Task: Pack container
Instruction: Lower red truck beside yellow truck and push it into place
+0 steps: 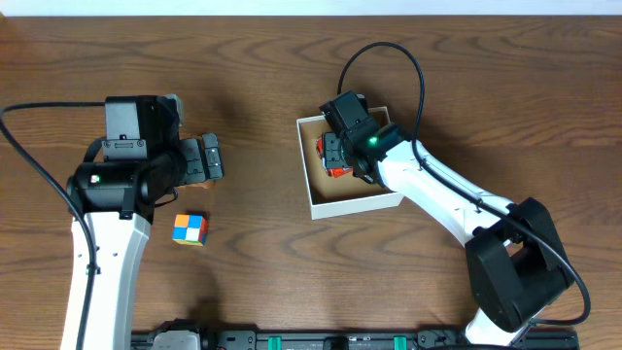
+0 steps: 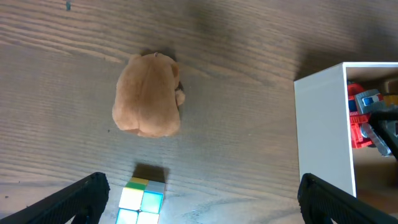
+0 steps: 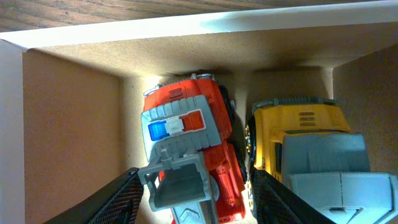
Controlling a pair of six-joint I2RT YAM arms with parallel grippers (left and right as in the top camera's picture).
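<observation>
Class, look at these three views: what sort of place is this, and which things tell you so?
Probably a robotics lab or test bench: a left arm and right arm work at a wood-grain table, where a cardboard container holds a red toy truck and a colour cube lies loose.

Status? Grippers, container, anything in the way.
Left gripper open above tan plush, colour cube beside it. Right gripper open, straddling red truck in container, yellow truck alongside. Plush, cube outside; nothing blocking.
</observation>
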